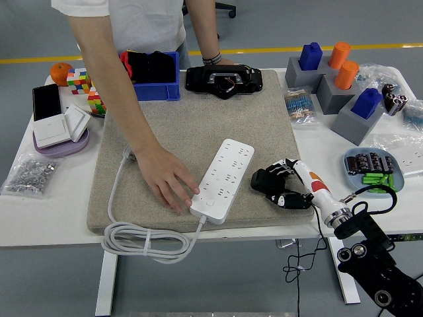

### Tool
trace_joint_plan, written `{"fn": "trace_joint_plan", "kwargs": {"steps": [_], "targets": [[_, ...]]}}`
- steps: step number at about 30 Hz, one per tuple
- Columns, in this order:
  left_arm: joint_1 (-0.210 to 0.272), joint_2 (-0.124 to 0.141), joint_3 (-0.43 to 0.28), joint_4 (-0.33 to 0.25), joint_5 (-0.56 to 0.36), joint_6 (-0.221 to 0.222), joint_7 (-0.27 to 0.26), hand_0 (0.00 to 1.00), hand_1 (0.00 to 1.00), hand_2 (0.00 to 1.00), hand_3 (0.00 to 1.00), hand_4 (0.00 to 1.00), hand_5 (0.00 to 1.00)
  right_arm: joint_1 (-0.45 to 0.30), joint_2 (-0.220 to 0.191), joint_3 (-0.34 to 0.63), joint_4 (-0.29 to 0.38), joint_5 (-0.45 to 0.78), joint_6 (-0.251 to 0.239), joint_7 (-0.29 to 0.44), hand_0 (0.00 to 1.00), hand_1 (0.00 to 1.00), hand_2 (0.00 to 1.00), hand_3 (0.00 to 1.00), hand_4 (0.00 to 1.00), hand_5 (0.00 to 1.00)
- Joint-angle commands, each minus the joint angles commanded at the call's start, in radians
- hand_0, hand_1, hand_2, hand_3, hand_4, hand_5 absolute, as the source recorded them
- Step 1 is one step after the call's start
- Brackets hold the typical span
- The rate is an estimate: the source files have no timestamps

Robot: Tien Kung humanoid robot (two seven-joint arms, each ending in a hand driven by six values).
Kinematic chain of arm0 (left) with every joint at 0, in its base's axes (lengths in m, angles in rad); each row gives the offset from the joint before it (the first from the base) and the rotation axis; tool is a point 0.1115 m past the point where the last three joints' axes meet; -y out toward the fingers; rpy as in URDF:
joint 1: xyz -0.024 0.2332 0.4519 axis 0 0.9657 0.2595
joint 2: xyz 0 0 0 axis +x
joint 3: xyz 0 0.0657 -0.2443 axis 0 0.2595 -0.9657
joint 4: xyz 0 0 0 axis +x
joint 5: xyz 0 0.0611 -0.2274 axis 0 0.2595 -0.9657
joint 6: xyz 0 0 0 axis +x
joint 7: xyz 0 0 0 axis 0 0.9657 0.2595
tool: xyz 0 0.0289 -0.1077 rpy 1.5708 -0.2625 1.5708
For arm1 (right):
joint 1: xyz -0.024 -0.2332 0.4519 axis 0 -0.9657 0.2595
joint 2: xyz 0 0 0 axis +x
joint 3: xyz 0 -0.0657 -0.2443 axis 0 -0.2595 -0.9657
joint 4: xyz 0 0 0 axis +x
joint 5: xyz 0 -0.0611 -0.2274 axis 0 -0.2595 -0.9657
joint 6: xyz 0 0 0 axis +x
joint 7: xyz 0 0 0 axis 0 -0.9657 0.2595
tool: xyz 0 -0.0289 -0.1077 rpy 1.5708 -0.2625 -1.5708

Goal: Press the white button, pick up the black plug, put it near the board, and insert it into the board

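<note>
Black and blocky, the plug (267, 179) lay on the mat (178, 125) just right of the strip (223, 179), with the right hand (285, 185) curled around it. A person's hand (166, 185) pressed the strip's left edge, steadying it. To lift cleanly, the fingers (283, 165) likely needed a firm pinch across the plug's body, rising straight up, clear of the strip.

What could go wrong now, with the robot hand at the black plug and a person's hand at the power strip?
1. The person's hand rests against the white power strip; it may shift the strip or get struck when the plug arrives.
2. The right hand curls around the black plug on the felt mat, but the hold looks shallow, so the plug could slip.
</note>
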Motion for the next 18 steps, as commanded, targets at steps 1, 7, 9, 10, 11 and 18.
{"fn": "trace_joint_plan", "kwargs": {"steps": [1,7,9,10,11,18], "targets": [[0.0,0.0,0.0,0.0,0.0,0.0,0.0,0.69,0.637,0.612,0.637,0.553,0.185,0.001,0.0,-0.002,-0.002,0.002,-0.005,0.004,0.455,0.454,0.494,0.572,0.82,0.002],[0.0,-0.001,0.0,0.0,0.0,0.0,0.0,0.69,0.637,0.612,0.637,0.553,0.186,0.007,0.001,-0.012,-0.013,0.009,-0.017,0.013,0.43,0.4,0.465,0.552,0.798,0.002],[0.0,-0.001,0.0,0.0,0.0,0.0,0.001,0.69,0.637,0.612,0.637,0.553,0.186,0.007,0.0,-0.016,-0.015,0.012,-0.018,0.014,0.43,0.4,0.465,0.552,0.798,0.002],[0.0,-0.001,0.001,0.0,-0.001,0.0,0.001,0.69,0.637,0.612,0.637,0.553,0.186,0.007,0.0,-0.017,-0.016,0.013,-0.018,0.015,0.43,0.4,0.465,0.552,0.798,0.002],[0.001,-0.001,0.002,0.0,-0.002,0.0,0.0,0.69,0.637,0.612,0.637,0.553,0.186,0.007,0.0,-0.018,-0.015,0.015,-0.019,0.016,0.43,0.4,0.465,0.552,0.798,0.002],[-0.002,-0.001,0.0,0.0,-0.001,0.001,0.001,0.69,0.638,0.612,0.637,0.554,0.185,0.005,-0.001,0.005,0.022,0.017,-0.029,0.019,0.39,0.363,0.421,0.541,0.777,0.002]]}}
